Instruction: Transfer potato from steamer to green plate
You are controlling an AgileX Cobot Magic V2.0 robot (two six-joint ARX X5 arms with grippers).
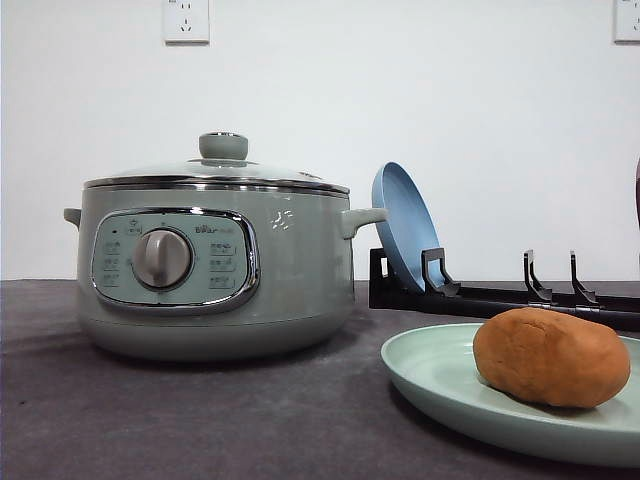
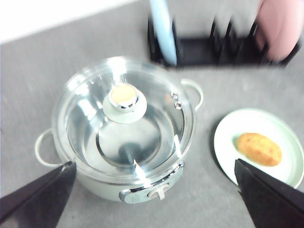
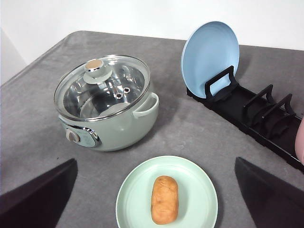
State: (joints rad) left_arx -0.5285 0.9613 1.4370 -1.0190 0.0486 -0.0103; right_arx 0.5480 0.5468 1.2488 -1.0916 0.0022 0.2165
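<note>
potato (image 3: 164, 199) lying on green plate (image 3: 194, 178), just beside lidded steamer (image 3: 107, 109).
bare grey table (image 3: 190, 128) between plate, steamer and black rack (image 3: 251, 114); both grippers' fingers spread wide, holding nothing.

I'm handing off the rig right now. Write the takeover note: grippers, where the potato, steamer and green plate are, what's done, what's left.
Left gripper: open, empty, hanging above the steamer.
Right gripper: open, empty, above the green plate.
Potato: lying on the green plate, nothing holding it.
Steamer: glass lid on, pot looks empty through the glass.
Blue plate: upright in the black rack, untouched.
Done: the transfer looks complete.
Left: probably just pulling both arms back.
</note>
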